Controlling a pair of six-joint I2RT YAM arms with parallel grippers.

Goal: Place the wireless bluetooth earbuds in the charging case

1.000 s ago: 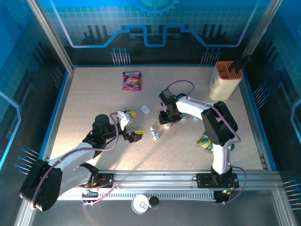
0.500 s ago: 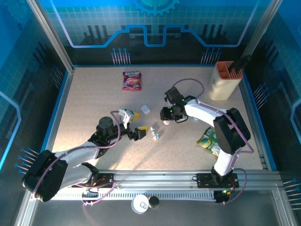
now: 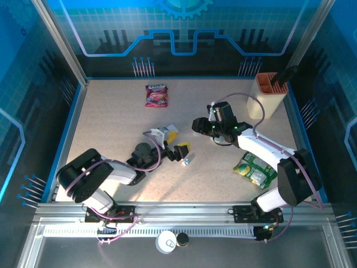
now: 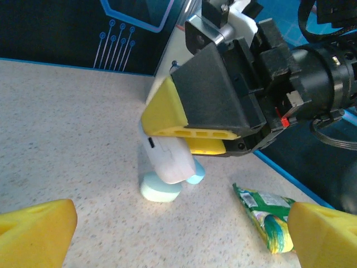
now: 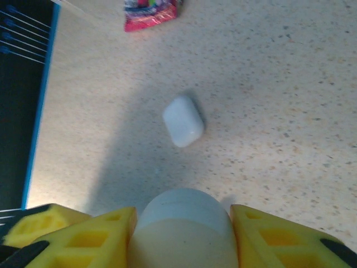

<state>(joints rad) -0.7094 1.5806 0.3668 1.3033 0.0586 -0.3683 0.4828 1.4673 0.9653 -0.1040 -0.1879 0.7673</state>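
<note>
1. Gaping as wide as it goes, the left pincer (image 4: 179, 237) holds nothing; its yellow fingertips (image 4: 33, 231) sit well above the speckled tabletop (image 3: 111, 123), with bare surface between them.
2. The right pincer (image 3: 202, 126) is closed partway around a white case (image 5: 184, 220), rounded like a pebble, with one yellow finger pressed against each side of it.
3. From the left wrist, that gripped case hangs tilted just ahead of the left pincer. Its lower end shows in front of a pale-blue rounded piece (image 4: 160, 191) lying on the tabletop; what that piece is cannot be told.
4. The earbuds (image 3: 185, 161) show from above as a tiny white and pale-blue cluster on the tabletop. They lie just beside the left pincer's nearer finger, apart from the right pincer, and are too small to count.
5. A second white case (image 5: 183, 120) lies on the tabletop ahead of the right pincer, untouched, between it and the left pincer.
6. A pink snack bag (image 5: 150, 11) lies well beyond that second case, farther from the right pincer.
7. A green packet (image 4: 265, 215) lies flat just beside the left pincer's right fingertip, below the right pincer's body in the left wrist view.
</note>
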